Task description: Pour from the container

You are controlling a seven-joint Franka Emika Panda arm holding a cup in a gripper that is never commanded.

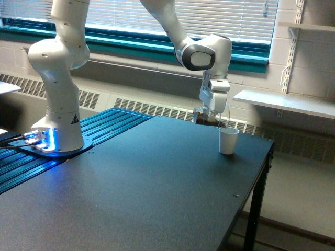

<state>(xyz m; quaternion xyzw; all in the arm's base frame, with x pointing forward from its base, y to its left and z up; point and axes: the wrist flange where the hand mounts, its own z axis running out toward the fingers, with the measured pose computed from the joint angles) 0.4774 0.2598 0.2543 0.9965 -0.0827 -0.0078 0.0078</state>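
Gripper (212, 116) clamped on clear cup (207, 118), tipped near-sideways, brown contents inside. Mouth just above white cup (227, 140) rim, far right of table (131, 193). Pour prob. starting; no stream visible.

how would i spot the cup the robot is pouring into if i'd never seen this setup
Start at the dark rectangular table and go to its far corner on the exterior view's right. There a small opaque white paper cup stands upright, just below the arm's end effector. Unlike the tipped clear cup with brown contents held above it, it is solid white and rests on the tabletop.
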